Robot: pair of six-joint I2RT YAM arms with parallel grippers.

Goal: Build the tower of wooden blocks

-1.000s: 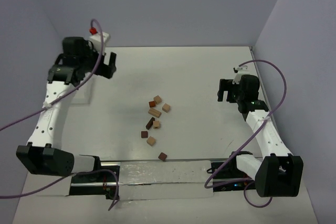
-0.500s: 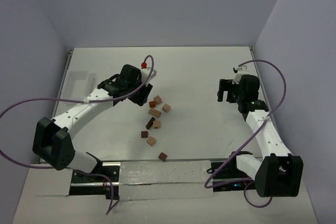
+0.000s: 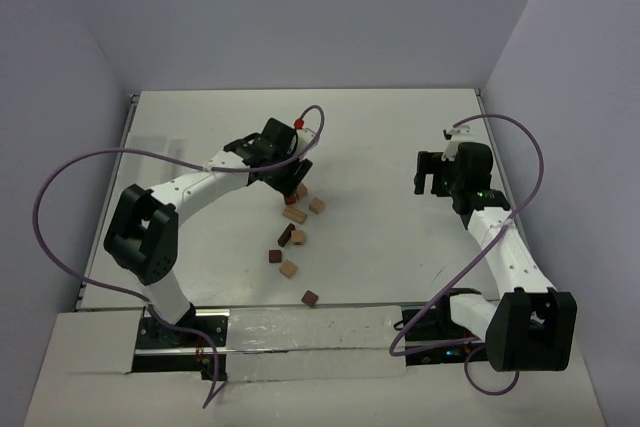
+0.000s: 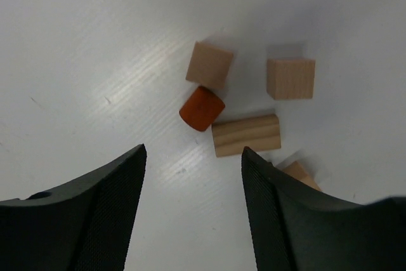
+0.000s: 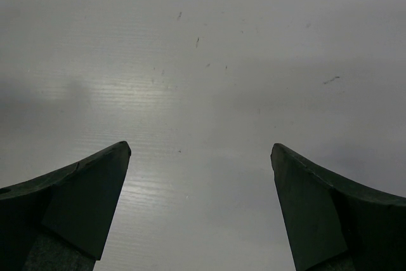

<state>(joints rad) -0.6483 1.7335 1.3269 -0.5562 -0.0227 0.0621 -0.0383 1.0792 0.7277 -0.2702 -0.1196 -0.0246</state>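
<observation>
left arm reaching forward and inward to mid-workspace, elbow bent, wrist tipped down, left gripper (image 3: 293, 173) with jaws part-way apart, right arm extended forward along its own side, right gripper (image 3: 432, 173) aimed down, jaws spread fully wide

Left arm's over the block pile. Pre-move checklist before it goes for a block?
1. Left tool open, nothing between the jaws: ok.
2. Reddish-brown block between the jaws: not ok, it lies ahead of them.
3. That block free to grasp: not ok, tan cube and tan bar crowd it.
4. Right tool open, no block beneath it: ok.
5. Stacking begun: not ok, wood blocks lie loose on the table.
6. Left tool's height above the table: cannot tell.
</observation>
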